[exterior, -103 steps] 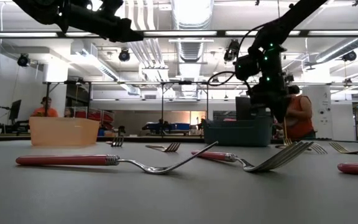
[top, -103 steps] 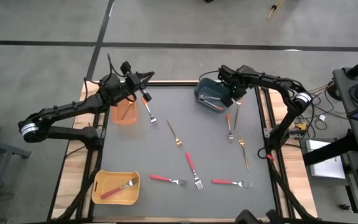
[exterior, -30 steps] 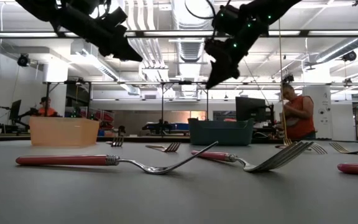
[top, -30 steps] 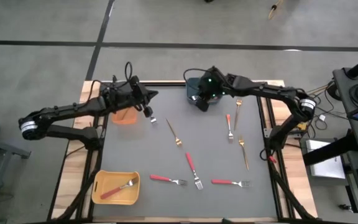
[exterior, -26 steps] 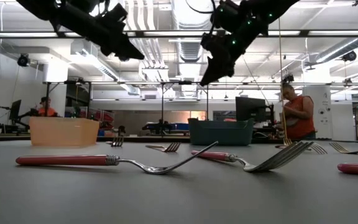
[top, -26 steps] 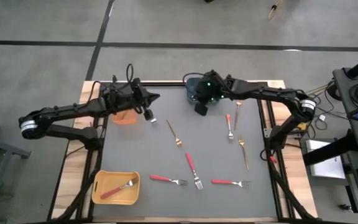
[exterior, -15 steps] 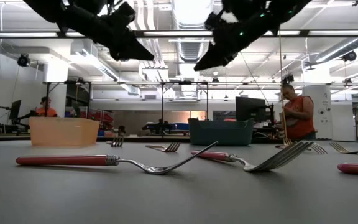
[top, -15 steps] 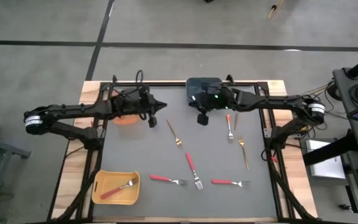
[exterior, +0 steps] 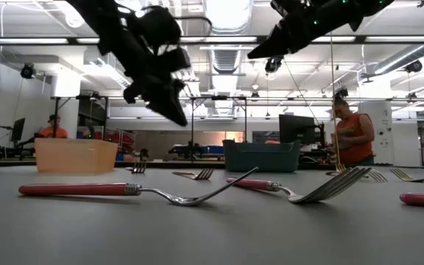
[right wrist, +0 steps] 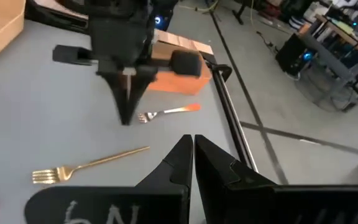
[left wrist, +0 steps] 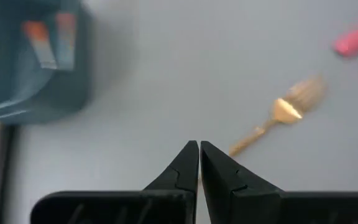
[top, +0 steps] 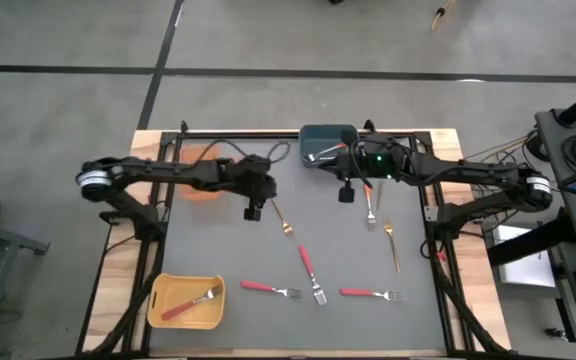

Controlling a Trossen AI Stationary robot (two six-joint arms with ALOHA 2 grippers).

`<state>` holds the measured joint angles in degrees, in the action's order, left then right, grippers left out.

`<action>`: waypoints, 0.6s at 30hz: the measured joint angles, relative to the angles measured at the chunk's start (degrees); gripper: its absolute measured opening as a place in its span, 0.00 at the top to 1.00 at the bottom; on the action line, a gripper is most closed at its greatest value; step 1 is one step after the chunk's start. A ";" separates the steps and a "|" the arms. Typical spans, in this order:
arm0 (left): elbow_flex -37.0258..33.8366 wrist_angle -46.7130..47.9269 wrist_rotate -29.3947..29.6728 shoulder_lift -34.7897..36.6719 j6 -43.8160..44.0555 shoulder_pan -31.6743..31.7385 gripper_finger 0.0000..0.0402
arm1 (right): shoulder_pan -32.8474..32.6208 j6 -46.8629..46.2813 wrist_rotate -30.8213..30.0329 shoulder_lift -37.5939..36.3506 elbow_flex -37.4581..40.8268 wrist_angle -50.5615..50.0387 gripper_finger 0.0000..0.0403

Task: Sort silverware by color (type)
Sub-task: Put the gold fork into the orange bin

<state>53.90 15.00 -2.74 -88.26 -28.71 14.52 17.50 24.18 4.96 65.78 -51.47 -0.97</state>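
Both arms have swung in from the bins toward the table's (top: 188,250) middle. Nearer the gold fork (top: 280,215), the left end effector (top: 252,212) hangs pinched closed and empty; beyond it the right end effector (top: 347,194), also closed and empty, hovers before the blue-grey bin (top: 323,145).

Both arms reach inward above the table, the left gripper (top: 253,211) and right gripper (top: 347,195) with fingers pressed together.

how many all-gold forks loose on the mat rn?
2. The centre gold fork lies mid-mat; the right-side gold fork lies near the mat's right edge. The right arm may hide another.
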 joint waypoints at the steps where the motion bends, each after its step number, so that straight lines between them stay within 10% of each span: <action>1: 1.15 1.01 -1.62 -1.50 -0.24 -0.02 1.00 | 0.01 0.94 0.00 -0.17 0.19 -0.07 0.98; 18: 20.94 27.45 -5.29 -19.35 -13.25 -0.02 0.88 | 2.49 4.82 1.04 -0.75 -0.41 2.12 0.98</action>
<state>74.84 42.45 -8.03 -107.61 -41.96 14.51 19.99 29.00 6.00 65.03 -51.88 1.16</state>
